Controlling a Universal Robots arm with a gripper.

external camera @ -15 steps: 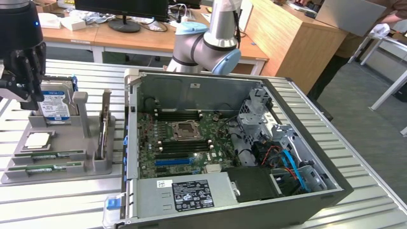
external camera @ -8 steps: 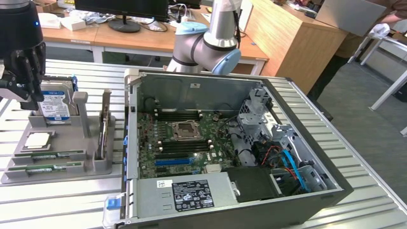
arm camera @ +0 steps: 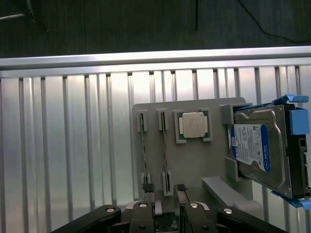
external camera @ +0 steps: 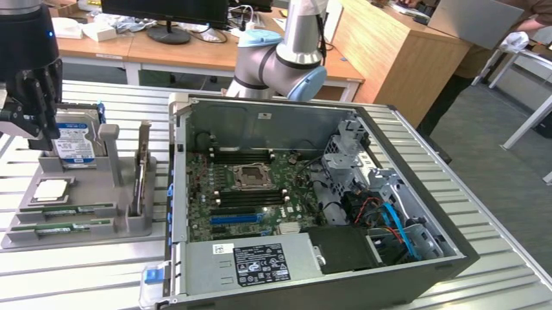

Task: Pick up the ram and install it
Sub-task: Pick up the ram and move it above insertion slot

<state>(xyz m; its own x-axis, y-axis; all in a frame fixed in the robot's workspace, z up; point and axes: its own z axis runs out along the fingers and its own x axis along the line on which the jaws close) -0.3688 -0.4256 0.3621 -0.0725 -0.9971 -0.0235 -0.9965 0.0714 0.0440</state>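
The open computer case (external camera: 258, 123) dominates the bench, with a grey holder (external camera: 93, 192) at its nine o'clock. The gripper (arm camera: 164, 194) hangs above the holder, jaws spread. The ram (external camera: 64, 209) lies slotted there, at six o'clock of the processor (external camera: 52, 188).

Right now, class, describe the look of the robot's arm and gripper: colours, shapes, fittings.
The arm is rounded silver-grey tubing with pale blue joint caps. The gripper is black and boxy; its jaws are black linkage bars fastened with silver bolts.
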